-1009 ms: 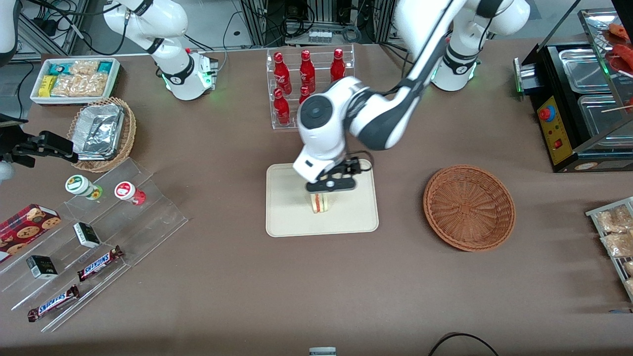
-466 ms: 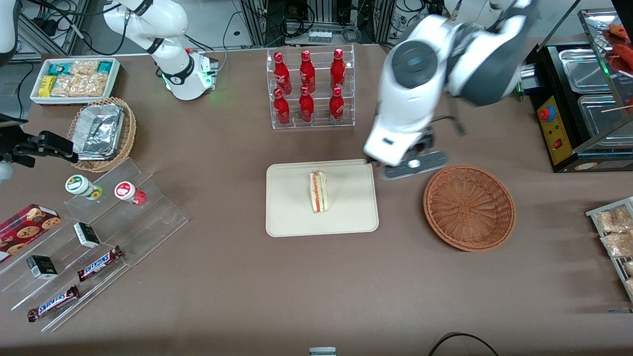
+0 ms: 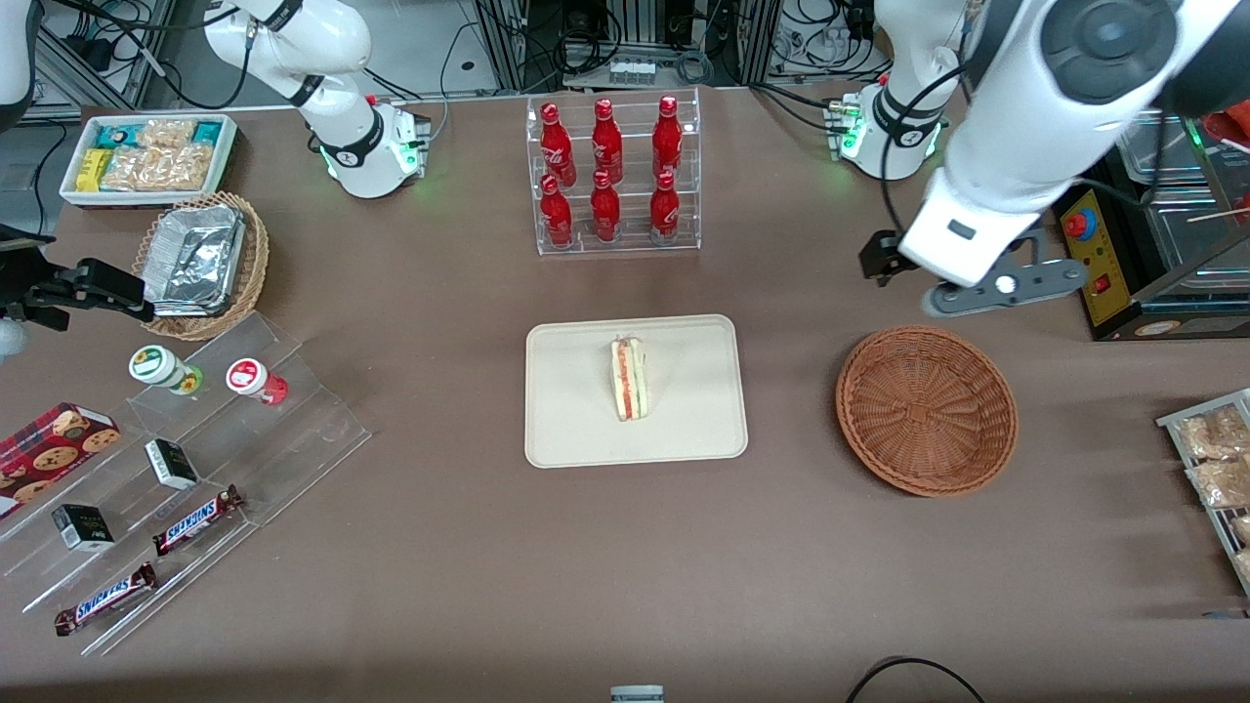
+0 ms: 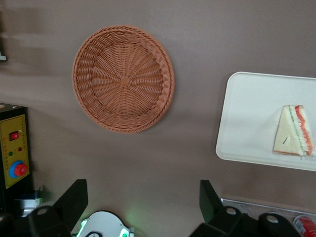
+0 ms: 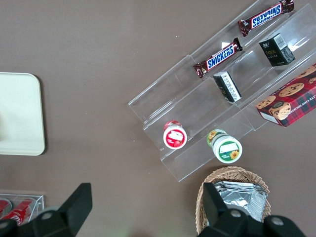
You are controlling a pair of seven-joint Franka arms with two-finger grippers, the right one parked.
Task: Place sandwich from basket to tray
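Nearest the front camera, toward the parked arm's end of the table, two Snickers bars (image 3: 195, 519) and small dark boxes (image 3: 82, 527) lie on clear acrylic steps (image 3: 186, 469), with a red cookie box (image 3: 54, 444) beside them and two capped cups (image 3: 166, 369) higher on the steps. At the working arm's end, a rack of snack packets (image 3: 1211, 459) sits at the table's edge.

At mid-table the sandwich (image 3: 630, 378) stands on its edge on the tray (image 3: 576, 430), filling layers facing up, nothing touching it. The basket (image 3: 926, 410) sits apart from the tray toward the working arm's end, with nothing in it; open brown tabletop separates the two.

The gripper (image 4: 143, 207) hangs high in the air, farther from the camera than the basket and near the black control box (image 3: 1099, 264). Its fingers (image 4: 74, 200) are spread wide and hold nothing.

Farther off, a clear rack of red bottles (image 3: 610, 176) stands in line with the tray. Toward the parked arm's end are a tan foil-lined basket (image 3: 200, 262) and a white bin of packets (image 3: 146, 156).
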